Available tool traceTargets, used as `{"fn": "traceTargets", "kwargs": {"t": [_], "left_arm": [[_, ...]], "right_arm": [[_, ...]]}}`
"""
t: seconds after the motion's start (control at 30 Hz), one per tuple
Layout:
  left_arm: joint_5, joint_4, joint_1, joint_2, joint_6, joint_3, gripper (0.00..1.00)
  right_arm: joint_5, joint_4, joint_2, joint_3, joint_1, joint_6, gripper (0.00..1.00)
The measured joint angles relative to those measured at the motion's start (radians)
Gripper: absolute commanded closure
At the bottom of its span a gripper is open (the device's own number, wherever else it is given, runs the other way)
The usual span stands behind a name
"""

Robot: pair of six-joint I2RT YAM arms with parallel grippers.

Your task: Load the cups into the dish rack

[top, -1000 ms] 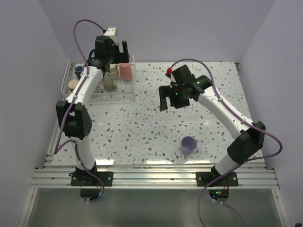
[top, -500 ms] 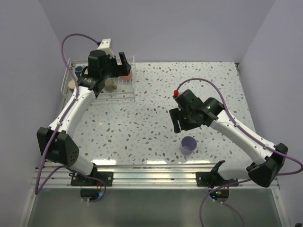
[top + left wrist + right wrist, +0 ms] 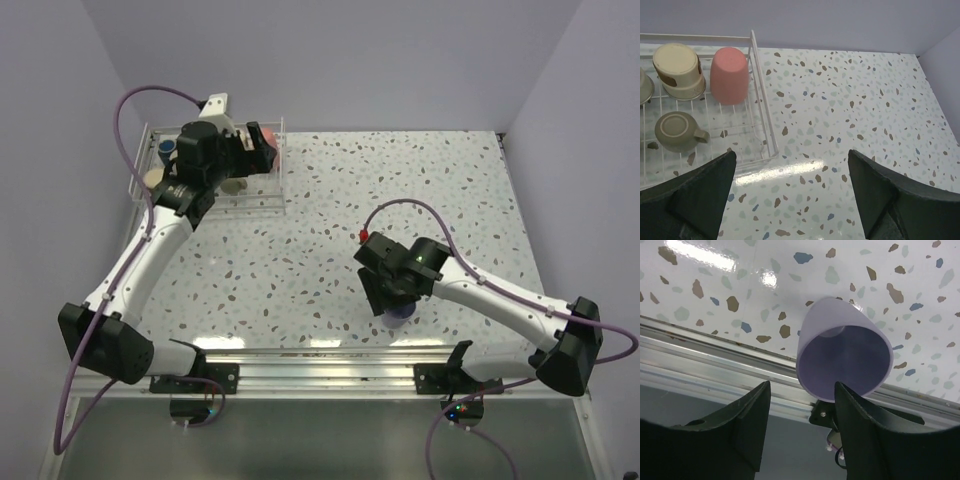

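Observation:
A lavender cup (image 3: 845, 357) stands upright near the table's front edge, its mouth facing my right wrist camera. My right gripper (image 3: 802, 415) hovers just above it, open at a medium width. One finger (image 3: 865, 430) overlaps the rim and nothing is gripped. From above the right gripper (image 3: 385, 300) hides part of that cup (image 3: 403, 315). The white wire dish rack (image 3: 760, 95) at the back left holds a pink-red cup (image 3: 730, 75), a beige cup (image 3: 679, 70) and an olive cup (image 3: 677, 131). My left gripper (image 3: 790, 200) is open and empty above the rack's right end (image 3: 265, 205).
An aluminium rail (image 3: 320, 350) runs along the near table edge, right beside the lavender cup. A dark blue cup (image 3: 167, 148) sits at the rack's far left. Walls close in at the back and on both sides of the speckled table (image 3: 320, 200).
My right arm has swung from mid-table toward the near edge and come down over the lavender cup, its jaws narrowing. The left gripper has shifted toward the near edge over the rack.

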Motion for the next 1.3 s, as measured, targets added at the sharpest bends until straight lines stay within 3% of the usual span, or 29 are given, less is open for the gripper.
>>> {"fn": "traceTargets", "kwargs": {"t": [0.17,0.33,0.5,0.63,0.73,0.83,0.97,1.13,1.3], "left_arm": [[-0.008,-0.010,0.000,-0.021,-0.004,-0.006,0.05],[-0.025,-0.018,0.000,-0.039,-0.004,-0.014,0.05],[-0.030,-0.024,0.000,-0.047,-0.003,-0.024,0.05],[-0.035,-0.025,0.000,-0.047,-0.002,-0.026,0.05],[-0.037,-0.026,0.000,-0.047,0.000,-0.025,0.05],[-0.051,-0.034,0.000,-0.045,0.001,-0.021,0.05],[-0.095,-0.048,0.000,-0.020,0.023,0.017,0.00],[-0.127,-0.033,0.001,-0.014,0.083,0.031,0.00],[-0.080,-0.025,0.050,-0.009,0.075,0.056,0.00]], "right_arm": [[0.007,0.026,0.002,-0.059,0.000,0.010,0.47],[0.016,0.075,0.007,-0.106,0.000,0.013,0.62],[0.031,0.123,0.036,-0.156,0.006,0.014,0.68],[0.034,0.135,0.057,-0.168,0.012,0.013,0.80],[0.039,0.143,0.074,-0.164,0.014,0.010,1.00],[0.060,0.129,0.093,-0.140,0.015,0.010,1.00],[0.094,0.077,0.129,0.000,0.015,-0.004,1.00],[0.121,0.035,0.237,0.375,-0.022,-0.053,1.00],[0.016,0.030,0.369,0.774,-0.204,-0.086,1.00]]}}
